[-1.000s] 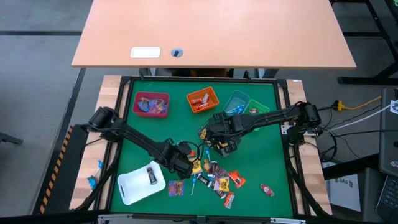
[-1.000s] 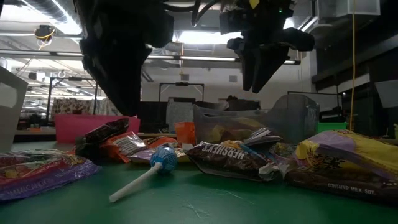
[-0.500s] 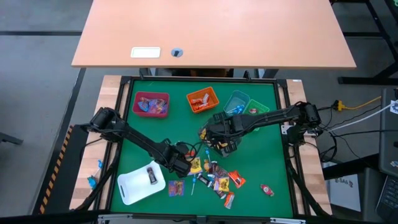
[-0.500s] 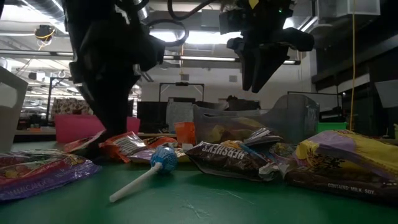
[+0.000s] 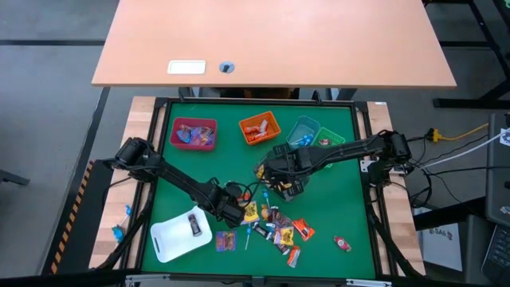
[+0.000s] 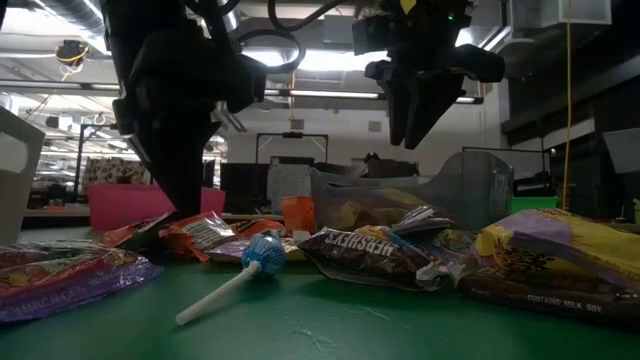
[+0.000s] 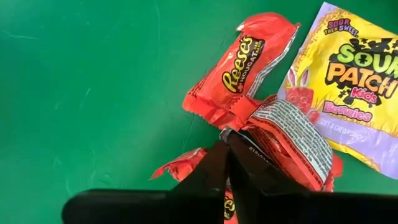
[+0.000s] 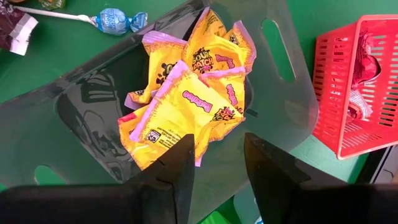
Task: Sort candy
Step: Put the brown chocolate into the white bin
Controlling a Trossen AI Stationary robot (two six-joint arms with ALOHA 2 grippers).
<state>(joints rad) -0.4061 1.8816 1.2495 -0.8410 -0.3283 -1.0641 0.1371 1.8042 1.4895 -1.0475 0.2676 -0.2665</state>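
Left gripper (image 7: 227, 163) jaws together beside the orange packet (image 7: 249, 59). Right gripper (image 8: 217, 163) jaws apart, above yellow packets (image 8: 186, 102).

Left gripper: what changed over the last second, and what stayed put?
The left gripper came down onto the pile, its fingers now shut beside an orange-red Reese's packet. The right gripper stayed open above the clear bin of yellow packets.
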